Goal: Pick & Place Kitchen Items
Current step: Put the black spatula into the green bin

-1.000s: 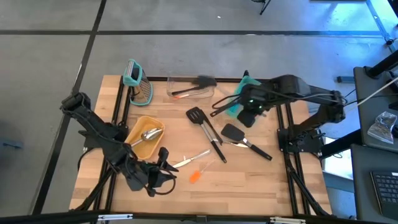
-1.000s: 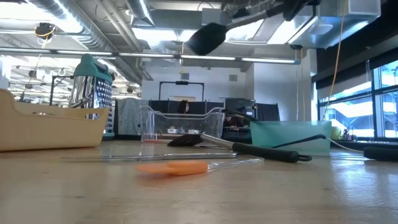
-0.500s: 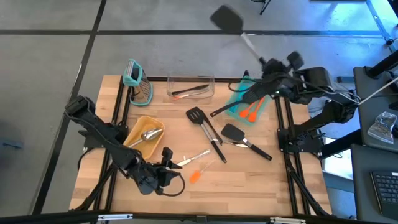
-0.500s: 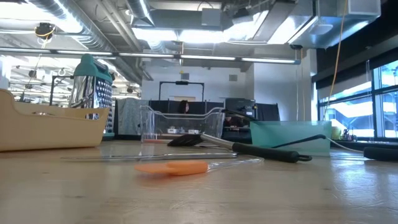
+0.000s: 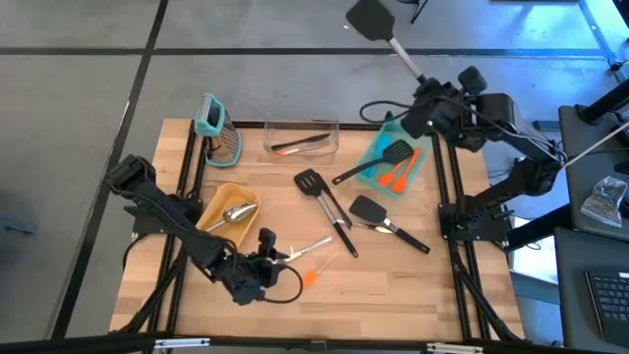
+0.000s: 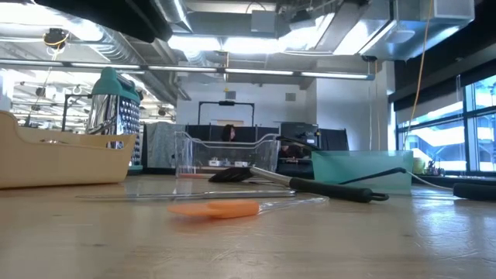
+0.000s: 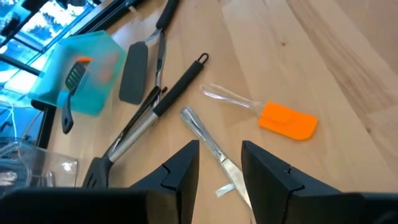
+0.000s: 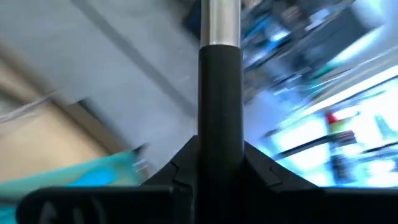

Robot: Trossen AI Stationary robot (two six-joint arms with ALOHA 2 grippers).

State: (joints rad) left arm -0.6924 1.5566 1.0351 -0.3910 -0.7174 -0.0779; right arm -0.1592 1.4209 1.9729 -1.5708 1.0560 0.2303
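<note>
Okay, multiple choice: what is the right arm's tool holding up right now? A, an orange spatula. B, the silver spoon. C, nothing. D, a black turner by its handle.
D: the right tool is shut on the black turner by its handle, head raised beyond the table's far edge; the right wrist view shows its fingers clamped on the handle.

Bare table (image 5: 413,285) lies open toward five o'clock, while crossed black turners (image 5: 329,206) block the centre, a teal bin (image 5: 388,167) crowds two o'clock and a grater (image 5: 218,133) stands at eleven.
</note>
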